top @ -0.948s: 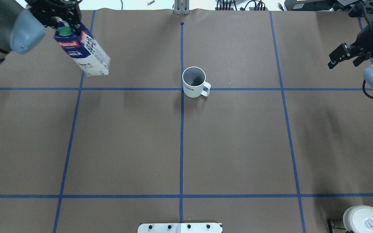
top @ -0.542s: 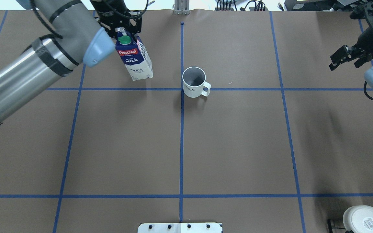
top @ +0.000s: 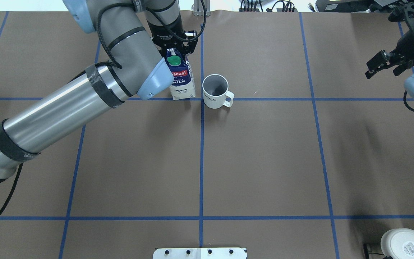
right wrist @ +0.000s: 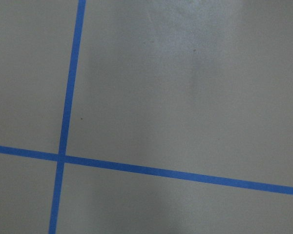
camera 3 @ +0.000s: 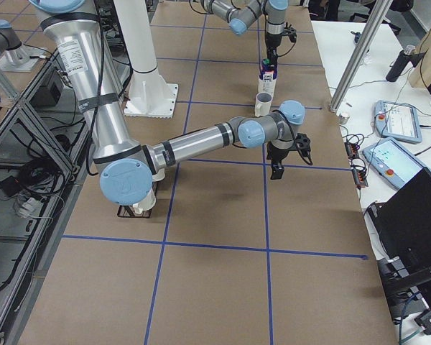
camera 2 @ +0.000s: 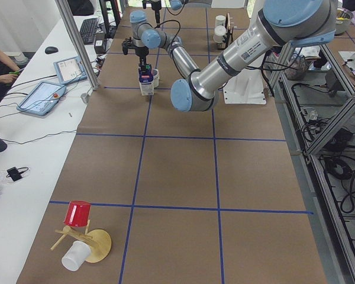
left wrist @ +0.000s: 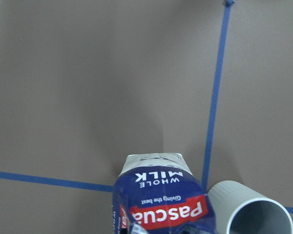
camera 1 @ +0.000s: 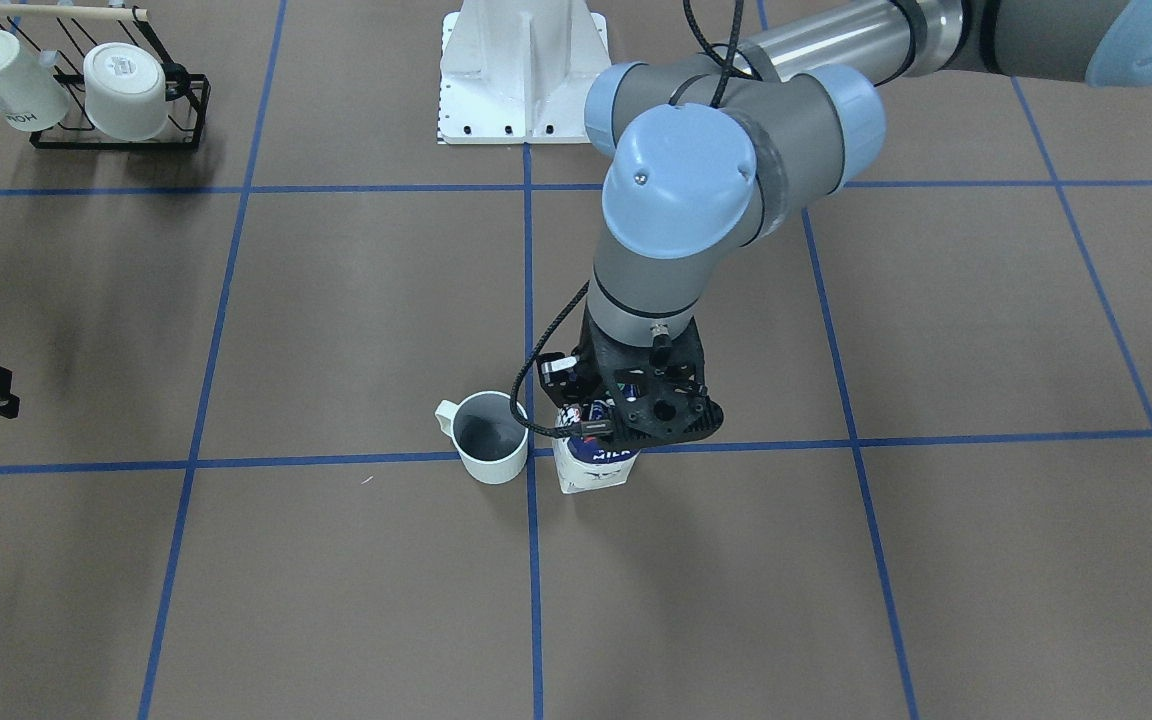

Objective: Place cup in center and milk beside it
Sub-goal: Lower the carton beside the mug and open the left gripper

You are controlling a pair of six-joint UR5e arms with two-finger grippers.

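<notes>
Because the small white mug sat at the central blue tape crossing, my left gripper clamped the blue-and-white milk carton upright just beside it, right gripper idle, fingers spread.

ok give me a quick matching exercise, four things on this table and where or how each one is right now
1. milk
2. cup
3. left gripper
4. right gripper

a. open, holding nothing, far from the cup
b. stands free at the center
c. gripped at its top, beside the cup
d. shut on the milk

Pairs: 1-c, 2-b, 3-d, 4-a
</notes>
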